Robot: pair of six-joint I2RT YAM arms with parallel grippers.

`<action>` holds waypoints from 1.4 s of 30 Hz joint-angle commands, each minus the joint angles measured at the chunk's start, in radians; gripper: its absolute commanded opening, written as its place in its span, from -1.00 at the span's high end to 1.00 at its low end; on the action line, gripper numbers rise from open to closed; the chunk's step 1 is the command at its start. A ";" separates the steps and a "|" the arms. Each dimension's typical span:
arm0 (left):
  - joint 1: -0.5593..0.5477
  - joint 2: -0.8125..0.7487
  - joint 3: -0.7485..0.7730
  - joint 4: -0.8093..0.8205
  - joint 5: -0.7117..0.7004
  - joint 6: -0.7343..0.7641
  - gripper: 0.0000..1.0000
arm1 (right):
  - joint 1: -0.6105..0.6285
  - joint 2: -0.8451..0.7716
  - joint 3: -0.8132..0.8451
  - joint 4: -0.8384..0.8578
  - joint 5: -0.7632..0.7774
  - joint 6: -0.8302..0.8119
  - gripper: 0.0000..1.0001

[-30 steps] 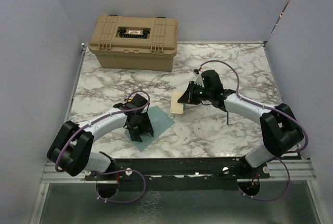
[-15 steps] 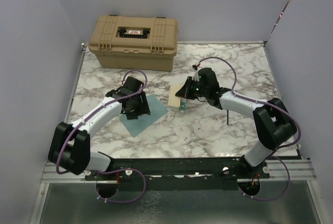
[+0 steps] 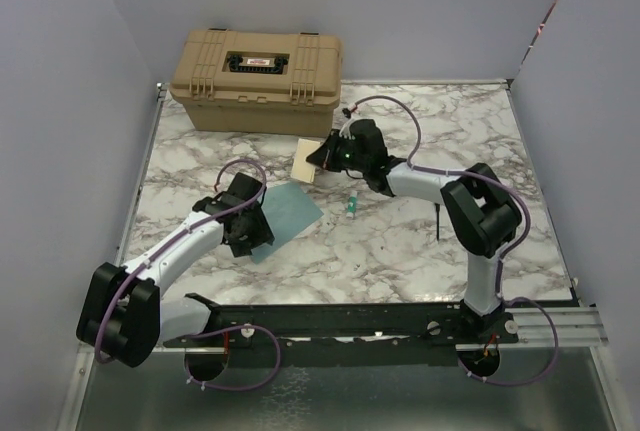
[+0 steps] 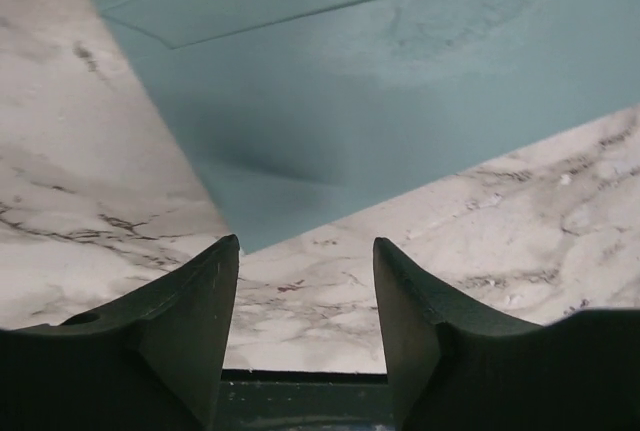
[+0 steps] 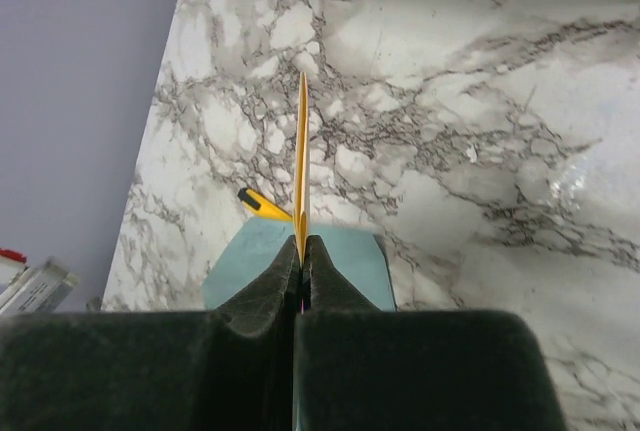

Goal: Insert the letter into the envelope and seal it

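Letter point(image 5: 301, 151): pinched by one edge between the clenched fingers of the right gripper point(image 5: 302, 251), seen edge-on as a thin yellow-cream line running straight out from the seam of the jaws.
Right jaws: pressed together on the letter, with no gap showing.
Letter from above point(image 3: 306, 161): off the table, its cream face turned partly toward the top camera, at about 11 o'clock from the table's middle, with the right gripper point(image 3: 322, 157) at its 3 o'clock side.
Left jaws: released, the two fingers of the left gripper point(image 4: 305, 251) standing apart with only marble between them.
Envelope point(image 4: 400, 101): flat on the table just ahead of the left fingertips, one corner pointing into the gap; whether a finger touches it cannot be told.
Envelope from above point(image 3: 290, 209): at 7 o'clock from the letter and apart from it, with the left gripper point(image 3: 250, 234) over its 8 o'clock side.
Envelope under the right wrist point(image 5: 245, 261): teal shows on both sides of the closed fingers, far below.
Table point(image 3: 400, 251): white marble with grey veins.
Case point(image 3: 258, 79): tan, lid shut, at the far edge, 11 o'clock from the letter.
Green and white object point(image 3: 353, 206): small, lying at 4 o'clock from the letter.
Dark stick point(image 3: 438, 223): thin, at 4 o'clock from the table's middle, beside the right arm.
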 commanded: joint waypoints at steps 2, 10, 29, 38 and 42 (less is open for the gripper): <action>0.009 -0.069 -0.066 -0.016 -0.181 -0.138 -0.20 | 0.051 0.093 0.080 0.063 0.096 -0.097 0.99; 0.017 -0.082 -0.017 -0.074 -0.168 -0.050 -0.23 | 0.141 0.205 0.223 -0.012 0.286 -0.237 0.99; -0.119 -0.020 -0.049 -0.023 0.127 0.071 -0.04 | 0.156 0.162 0.303 -0.413 0.231 -0.391 0.99; -0.119 0.005 -0.063 -0.095 0.007 0.005 -0.12 | 0.156 0.030 0.162 -0.478 0.191 -0.417 0.99; -0.122 0.018 -0.053 -0.103 -0.053 -0.029 -0.13 | 0.155 -0.027 0.099 -0.465 0.108 -0.420 0.99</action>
